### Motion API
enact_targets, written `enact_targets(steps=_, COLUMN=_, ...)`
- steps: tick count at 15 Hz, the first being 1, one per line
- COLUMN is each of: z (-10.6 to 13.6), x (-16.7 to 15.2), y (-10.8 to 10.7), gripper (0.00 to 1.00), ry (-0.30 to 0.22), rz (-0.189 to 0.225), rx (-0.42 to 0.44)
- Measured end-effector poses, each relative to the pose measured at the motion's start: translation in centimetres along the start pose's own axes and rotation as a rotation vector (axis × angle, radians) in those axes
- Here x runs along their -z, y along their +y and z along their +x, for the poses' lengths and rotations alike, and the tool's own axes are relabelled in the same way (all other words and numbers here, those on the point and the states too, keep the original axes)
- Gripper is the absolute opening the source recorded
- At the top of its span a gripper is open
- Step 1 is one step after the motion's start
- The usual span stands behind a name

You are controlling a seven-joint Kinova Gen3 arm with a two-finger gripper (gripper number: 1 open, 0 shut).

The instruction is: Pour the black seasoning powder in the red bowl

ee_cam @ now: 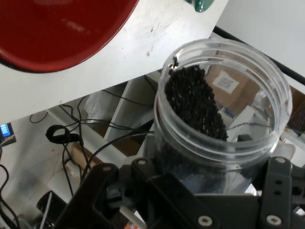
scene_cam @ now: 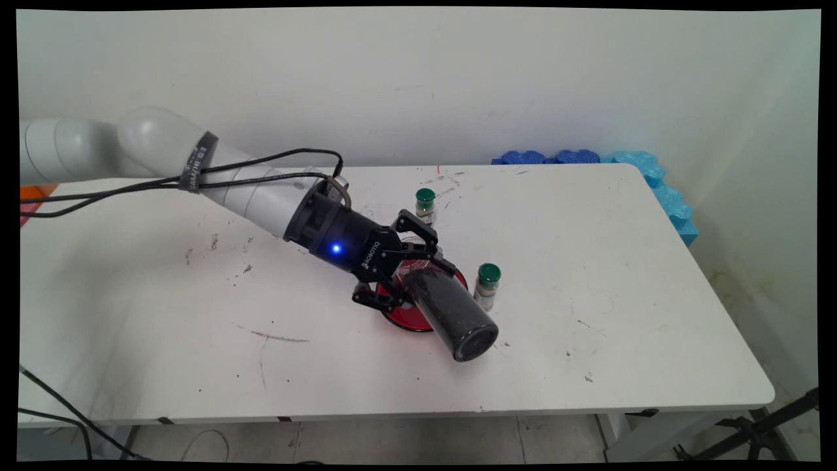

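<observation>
The gripper [scene_cam: 407, 273] was clamped on a clear plastic jar [scene_cam: 451, 314] of black granules, tilted over a glossy red round dish [scene_cam: 405, 317] beneath it. Two green-capped vials [scene_cam: 487, 282] stood nearby.

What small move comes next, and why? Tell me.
Probably move the open jar over the red dish before tipping further: its black granules already reach the rim, and the dish lies off to one side in the hand view.
</observation>
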Motion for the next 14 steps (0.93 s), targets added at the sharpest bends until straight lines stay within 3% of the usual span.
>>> enact_targets(steps=14, z=0.28, x=-0.11, y=-0.1, gripper=0.0, ry=0.032, rz=-0.076, rx=0.245)
